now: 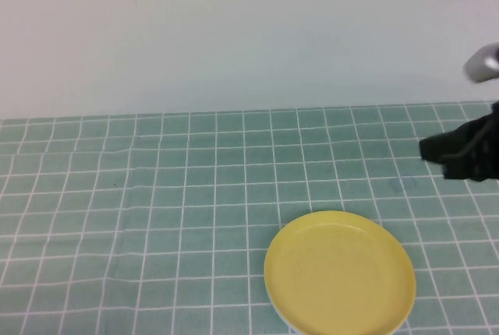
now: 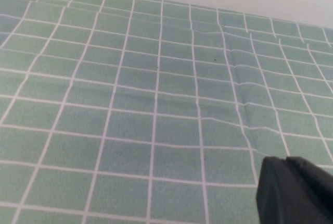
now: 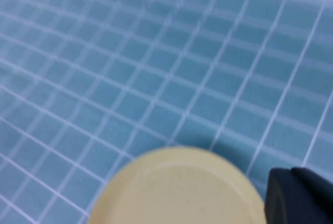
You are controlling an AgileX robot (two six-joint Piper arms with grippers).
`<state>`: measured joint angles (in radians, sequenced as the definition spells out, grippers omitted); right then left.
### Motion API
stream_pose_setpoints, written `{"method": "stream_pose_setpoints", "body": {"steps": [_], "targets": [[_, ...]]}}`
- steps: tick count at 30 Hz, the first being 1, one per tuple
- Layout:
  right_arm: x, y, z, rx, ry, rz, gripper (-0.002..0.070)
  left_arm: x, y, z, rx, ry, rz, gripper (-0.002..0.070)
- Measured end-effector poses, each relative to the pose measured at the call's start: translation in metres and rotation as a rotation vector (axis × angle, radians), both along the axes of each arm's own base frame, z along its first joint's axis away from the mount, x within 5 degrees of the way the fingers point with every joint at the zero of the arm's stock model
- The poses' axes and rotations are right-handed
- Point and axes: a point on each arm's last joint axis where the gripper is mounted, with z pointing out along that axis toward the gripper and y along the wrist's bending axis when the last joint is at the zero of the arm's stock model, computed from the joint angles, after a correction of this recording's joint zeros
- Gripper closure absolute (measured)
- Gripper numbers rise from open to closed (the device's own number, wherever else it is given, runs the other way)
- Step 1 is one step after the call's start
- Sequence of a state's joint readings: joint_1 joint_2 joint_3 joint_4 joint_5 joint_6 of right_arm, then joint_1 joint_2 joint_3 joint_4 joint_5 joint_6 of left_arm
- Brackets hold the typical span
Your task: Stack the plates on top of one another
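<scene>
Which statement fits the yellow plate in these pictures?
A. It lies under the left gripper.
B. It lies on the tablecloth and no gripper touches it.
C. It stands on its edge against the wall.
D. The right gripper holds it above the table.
B: the yellow plate lies flat on the tablecloth, and the right gripper is shut, up and apart from it, at the right edge.

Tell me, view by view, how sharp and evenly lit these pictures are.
High view: even soft light, sharp grid, only faint shading under the yellow plate; the right gripper, shut, sits dark at the right edge. Left wrist view: crisp, showing creases in the tablecloth; the shut left gripper is a dark corner shape. Right wrist view: soft and blurred, bluish cast, plate edge fuzzy.
</scene>
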<state>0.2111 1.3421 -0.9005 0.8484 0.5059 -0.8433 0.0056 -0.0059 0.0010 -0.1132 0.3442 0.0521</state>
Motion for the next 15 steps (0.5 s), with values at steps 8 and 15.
{"method": "stream_pose_setpoints", "body": {"steps": [8, 15], "targets": [[-0.056, -0.011, 0.072, 0.058, -0.277, 0.01, 0.067, 0.0, 0.0, 0.0, 0.0, 0.0, 0.0, 0.0676], [-0.08, -0.016, 0.092, 0.077, -0.372, 0.012, 0.0676, 0.0, 0.0, 0.0, 0.0, 0.0, 0.0, 0.0676]]}}
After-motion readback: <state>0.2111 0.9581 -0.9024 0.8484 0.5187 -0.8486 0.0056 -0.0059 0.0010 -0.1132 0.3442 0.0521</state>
